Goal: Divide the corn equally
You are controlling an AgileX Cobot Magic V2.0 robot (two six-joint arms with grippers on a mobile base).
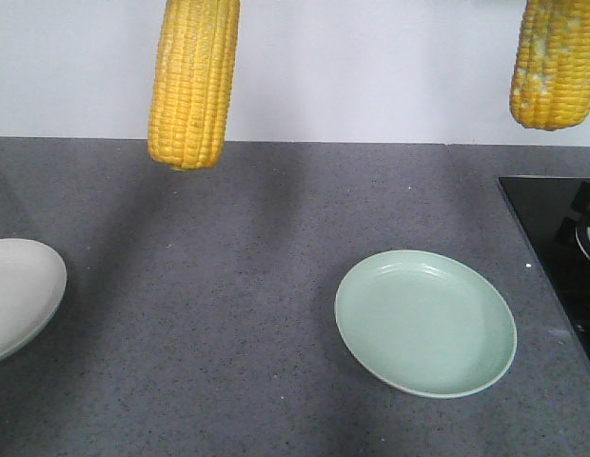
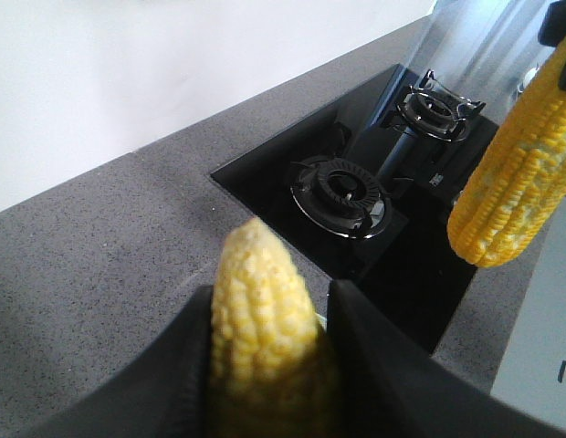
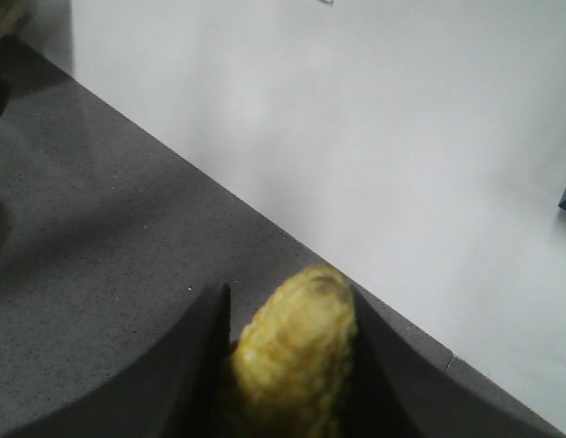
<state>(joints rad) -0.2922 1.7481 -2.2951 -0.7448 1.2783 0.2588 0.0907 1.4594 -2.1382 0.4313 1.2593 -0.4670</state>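
Note:
Two corn cobs hang upright above the grey counter, their tops cut off by the front view's upper edge. The left cob (image 1: 193,81) is plain yellow. In the left wrist view my left gripper (image 2: 274,297) is shut on this cob (image 2: 263,338), black fingers on both sides. The right cob (image 1: 555,62) has whitish patches and also shows in the left wrist view (image 2: 516,187). My right gripper (image 3: 290,297) is shut on this cob (image 3: 297,356). A pale green plate (image 1: 425,322) lies empty right of centre. Part of a white plate (image 1: 19,290) shows at the left edge.
A black gas stove (image 1: 561,248) is set into the counter at the right, with its burners (image 2: 347,196) in the left wrist view. A white wall runs along the counter's back edge (image 1: 295,141).

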